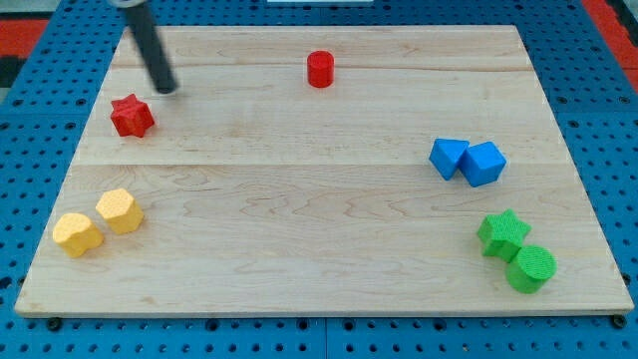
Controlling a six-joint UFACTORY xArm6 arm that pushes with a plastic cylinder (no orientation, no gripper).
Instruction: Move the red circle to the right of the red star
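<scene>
The red circle (320,69), a short cylinder, stands near the view's top, a little left of centre. The red star (132,116) lies at the upper left of the wooden board (299,199). My tip (166,89) rests on the board just above and to the right of the red star, a small gap apart from it. The red circle is far to the right of my tip. The rod leans up toward the view's top left.
Two yellow blocks (77,233) (120,210) lie touching at the lower left. Two blue blocks (449,158) (484,164) touch at the right. A green star (503,232) and a green circle (530,268) touch at the lower right.
</scene>
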